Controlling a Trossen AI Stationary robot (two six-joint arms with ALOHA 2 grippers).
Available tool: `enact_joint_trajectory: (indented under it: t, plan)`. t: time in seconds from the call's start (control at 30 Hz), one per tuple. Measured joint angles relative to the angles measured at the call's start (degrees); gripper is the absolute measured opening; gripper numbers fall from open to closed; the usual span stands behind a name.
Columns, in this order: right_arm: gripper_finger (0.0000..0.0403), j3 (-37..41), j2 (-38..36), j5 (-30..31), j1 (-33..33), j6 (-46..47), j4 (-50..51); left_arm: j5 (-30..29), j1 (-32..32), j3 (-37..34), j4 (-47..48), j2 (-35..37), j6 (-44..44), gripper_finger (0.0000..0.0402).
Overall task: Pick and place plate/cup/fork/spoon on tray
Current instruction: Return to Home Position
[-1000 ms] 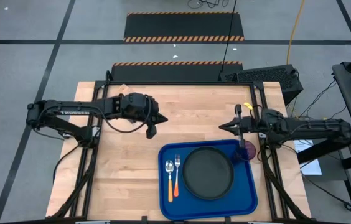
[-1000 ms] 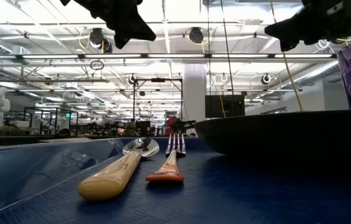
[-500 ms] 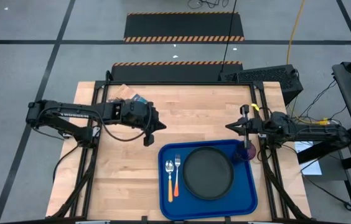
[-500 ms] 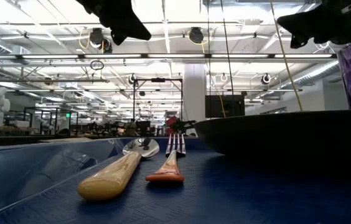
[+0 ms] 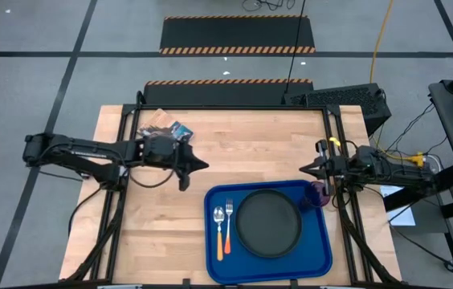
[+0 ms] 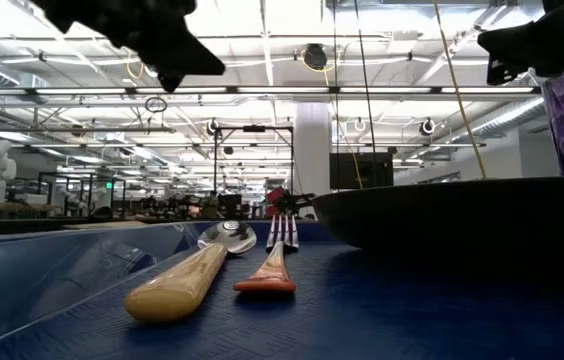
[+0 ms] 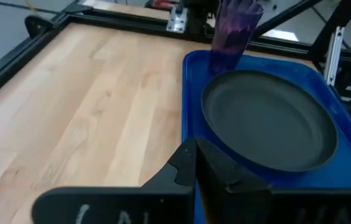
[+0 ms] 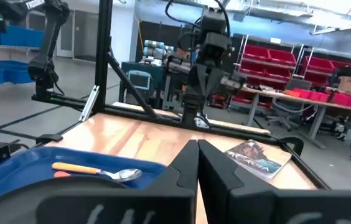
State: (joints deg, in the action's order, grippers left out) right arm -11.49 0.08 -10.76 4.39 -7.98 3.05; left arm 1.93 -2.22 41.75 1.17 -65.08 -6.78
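Note:
The blue tray (image 5: 211, 241) lies at the table's near right. On it rest the black plate (image 5: 268, 222), the purple cup (image 5: 316, 197) upright at its far right corner, and the spoon (image 5: 218, 227) and fork (image 5: 228, 218) side by side at its left. My left gripper (image 5: 201, 165) is shut and empty, in the air left of the tray's far left corner. My right gripper (image 5: 307, 169) is shut and empty, just beyond the cup toward the far edge. The left wrist view shows the plate (image 7: 269, 118) and cup (image 7: 231, 31).
A small printed packet (image 5: 167, 126) lies on the wood at the far left. Bare wood spans the table's middle and left (image 5: 162, 233). Black frame rails (image 5: 335, 144) run along the table's sides.
Both arms have drawn back from the table's middle. My left gripper has gone toward the left edge and a little nearer. My right gripper has gone toward the right edge. Both stay shut. The things on the tray have not moved.

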Motion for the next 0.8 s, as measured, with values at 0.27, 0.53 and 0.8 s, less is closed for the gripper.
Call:
enact_joint_trajectory:
  t: [0.27,0.53,0.8]
  plan:
    - [0.0,1.7,0.0,-3.2,0.0,1.5,0.9,-0.5,-2.2,-9.2,-0.2,11.2,0.1,0.0003]
    - [0.0,8.8,0.1,-3.9,0.0,5.0,-11.7,-0.5,-4.2,-15.4,-1.6,19.0,-2.4,0.0002]
    - [0.0,10.4,0.1,0.7,0.0,4.5,-13.4,-1.3,-4.4,-15.8,-1.1,20.2,-0.5,0.0001]
